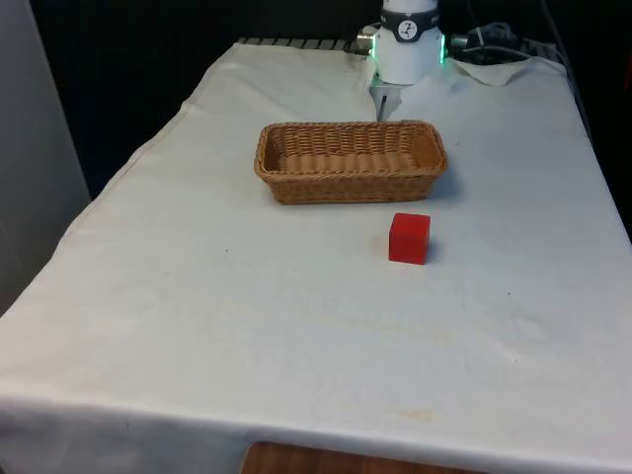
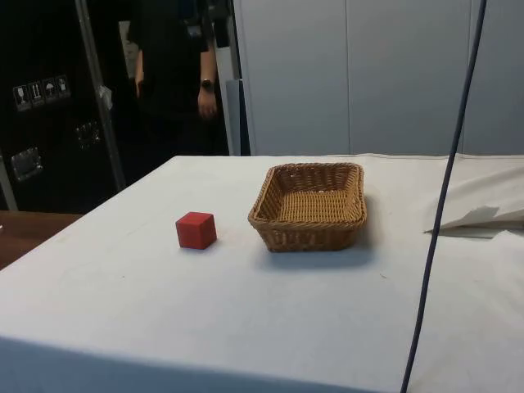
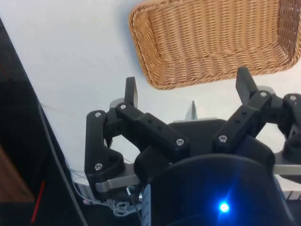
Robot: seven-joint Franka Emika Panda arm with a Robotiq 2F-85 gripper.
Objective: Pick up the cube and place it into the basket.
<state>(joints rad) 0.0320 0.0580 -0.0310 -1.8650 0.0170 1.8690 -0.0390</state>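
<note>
Gripper (image 3: 188, 89) is spread wide with nothing between the fingers (image 3: 130, 92), parked near the robot's end of the table, behind the basket (image 3: 211, 42). Sensible ready pose: it looks down over the work area and is already open enough to straddle the cube, I'd judge.

Red cube (image 1: 409, 238) sits flat on the white cloth (image 1: 247, 316), on the side of the basket (image 1: 351, 161) away from the robot, near it but not touching, towards the front view's right. Side view confirms a clear gap between cube (image 2: 196, 230) and basket (image 2: 311, 205).

Basket is empty, open side up, long side across the table. Nothing placed yet, so the task is at its start by my reading.

In the way: the basket itself lies between gripper and cube, so the reach likely has to pass over its rim. Cloth around the cube is bare, so access from above looks free.

Other stuff: a dark cable (image 2: 446, 196) hangs through the side view, a person (image 2: 172, 65) stands well behind the table, both apart from the cube.
</note>
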